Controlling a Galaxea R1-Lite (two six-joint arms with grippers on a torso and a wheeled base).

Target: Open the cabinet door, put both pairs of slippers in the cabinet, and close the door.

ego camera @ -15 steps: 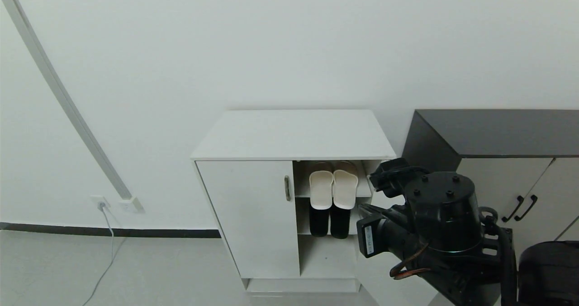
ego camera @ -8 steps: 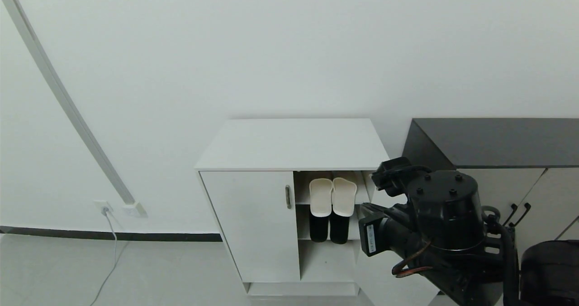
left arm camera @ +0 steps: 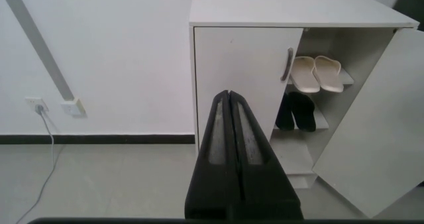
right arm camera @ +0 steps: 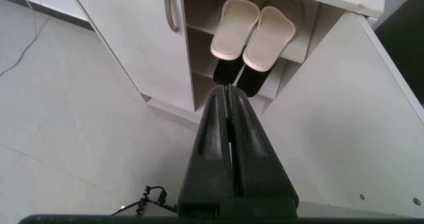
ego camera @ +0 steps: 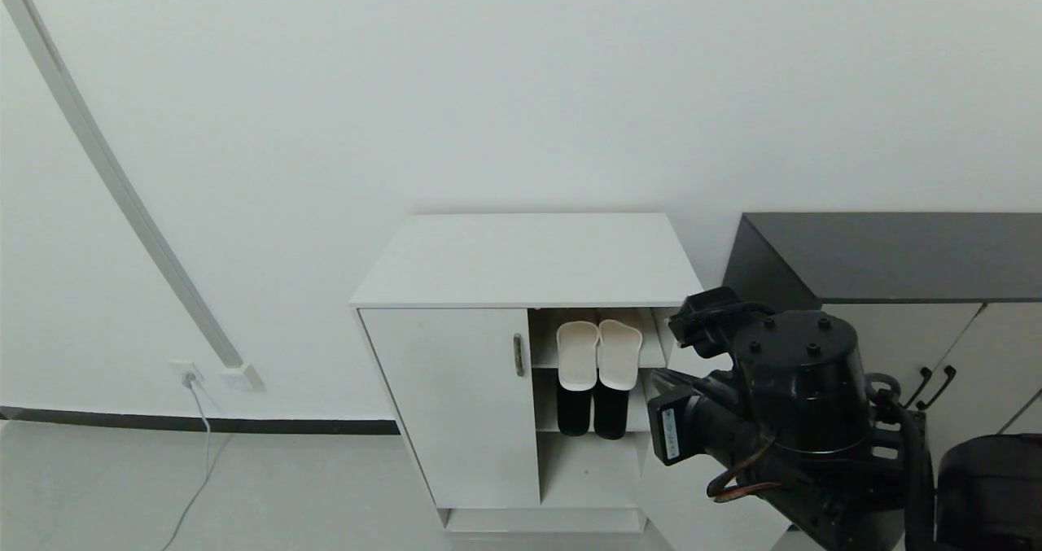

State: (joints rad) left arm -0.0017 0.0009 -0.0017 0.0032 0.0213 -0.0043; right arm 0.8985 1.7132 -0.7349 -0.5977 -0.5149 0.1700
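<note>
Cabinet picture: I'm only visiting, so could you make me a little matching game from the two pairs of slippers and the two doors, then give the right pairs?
Things:
1. white slippers
2. black slippers
3. left door
4. right door

Place or state:
A. shut
B. on the upper shelf
C. swung open
D. on the lower shelf

Pairs: 1-B, 2-D, 3-A, 4-C.

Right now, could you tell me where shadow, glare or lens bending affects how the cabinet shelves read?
Head view: the wall conduit looks bowed, and the black slippers sit in shade under the white slippers. Left wrist view: even light, both pairs plain to see. Right wrist view: the shut right claw hides part of the black slippers; no glare.
</note>
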